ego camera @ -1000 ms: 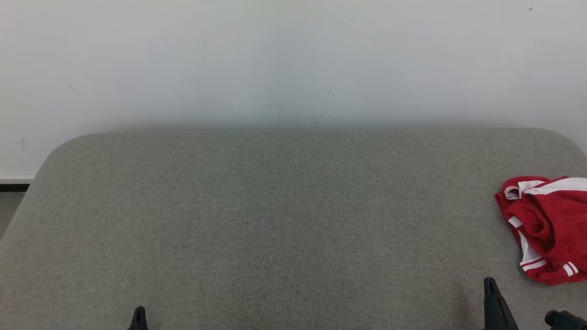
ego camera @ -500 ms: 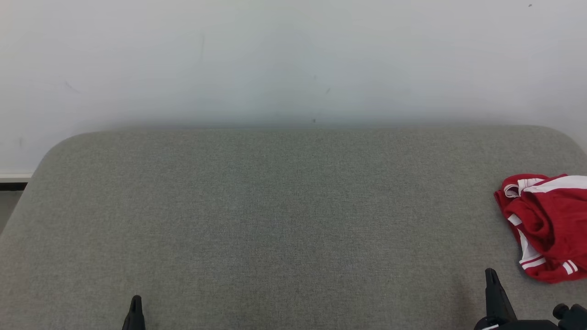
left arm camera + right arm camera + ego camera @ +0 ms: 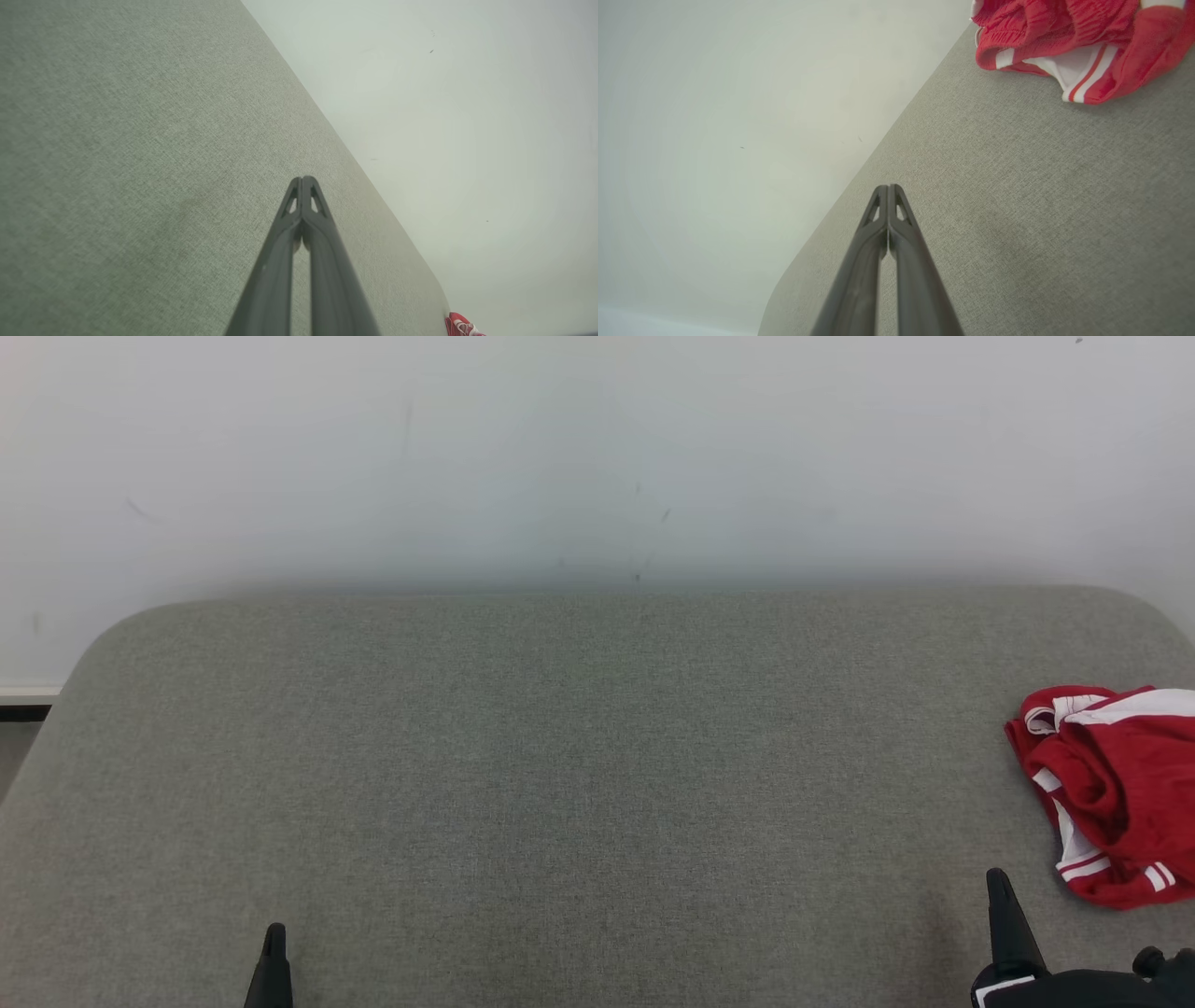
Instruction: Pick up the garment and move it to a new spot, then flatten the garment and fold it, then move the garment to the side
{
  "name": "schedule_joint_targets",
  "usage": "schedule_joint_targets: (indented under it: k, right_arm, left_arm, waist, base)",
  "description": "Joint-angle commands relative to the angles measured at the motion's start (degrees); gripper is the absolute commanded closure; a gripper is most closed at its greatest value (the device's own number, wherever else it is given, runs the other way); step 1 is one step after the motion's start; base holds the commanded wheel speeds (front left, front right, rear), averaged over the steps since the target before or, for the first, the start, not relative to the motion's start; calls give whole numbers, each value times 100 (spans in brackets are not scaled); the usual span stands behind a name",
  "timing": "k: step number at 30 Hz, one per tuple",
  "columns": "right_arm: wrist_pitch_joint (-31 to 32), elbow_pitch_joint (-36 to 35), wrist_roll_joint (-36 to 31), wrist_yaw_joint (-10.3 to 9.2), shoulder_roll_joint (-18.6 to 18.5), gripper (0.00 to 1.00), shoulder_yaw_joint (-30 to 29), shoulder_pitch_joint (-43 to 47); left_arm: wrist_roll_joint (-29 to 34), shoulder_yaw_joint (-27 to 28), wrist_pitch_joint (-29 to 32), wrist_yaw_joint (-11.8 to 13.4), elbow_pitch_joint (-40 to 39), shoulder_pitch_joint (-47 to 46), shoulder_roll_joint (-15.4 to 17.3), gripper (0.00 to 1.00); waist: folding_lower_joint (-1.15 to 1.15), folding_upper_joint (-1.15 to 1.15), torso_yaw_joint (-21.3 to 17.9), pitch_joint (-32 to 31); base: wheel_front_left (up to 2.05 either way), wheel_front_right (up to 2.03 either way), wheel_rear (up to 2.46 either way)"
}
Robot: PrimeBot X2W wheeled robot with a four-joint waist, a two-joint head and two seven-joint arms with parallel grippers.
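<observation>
Garment: red with white stripes, bunched in a loose heap at the right side of the desk, cut off by the right edge of the head view. It is neither flat nor folded. The right wrist view shows it close ahead, with ribbed red cloth over a white striped panel.

Left pincer: closed, tips pressed together, holding nothing, low over bare desk and well apart from the garment.
Right pincer: closed, empty, near the garment's lower hem but not touching it.

Change against 1 s back: the desk edge, wall marks and garment all sit slightly higher in the head view, so that is a camera shift and not a move of the things. The heap's shape is unchanged. Both pincer tips reach further up from the bottom edge than that shift explains, and more of the right wrist body shows. Judgement: the 2 arms are easing forward over the desk.

Meaning for the task: a folded result is not present. The heap fits either the pick-up place or the new spot awaiting flattening; 1 moment does not separate the 2.
</observation>
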Motion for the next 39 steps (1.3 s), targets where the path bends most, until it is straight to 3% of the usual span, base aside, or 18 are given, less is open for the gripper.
schedule_joint_targets:
  k: [1,39]
  right_arm:
    - [52,-66,226,2,-14,100,-20,-138]
    - [575,-73,2348,3,-19,100,-72,-441]
  left_arm:
    - [-206,34,57,-28,-82,-158,20,100]
    - [-2266,137,593,-47,-166,-447,25,100]
  waist:
    - [-1,-1,-3,6]
    - [-1,-1,-55,111]
  base:
    - [0,0,0]
    - [0,0,0]
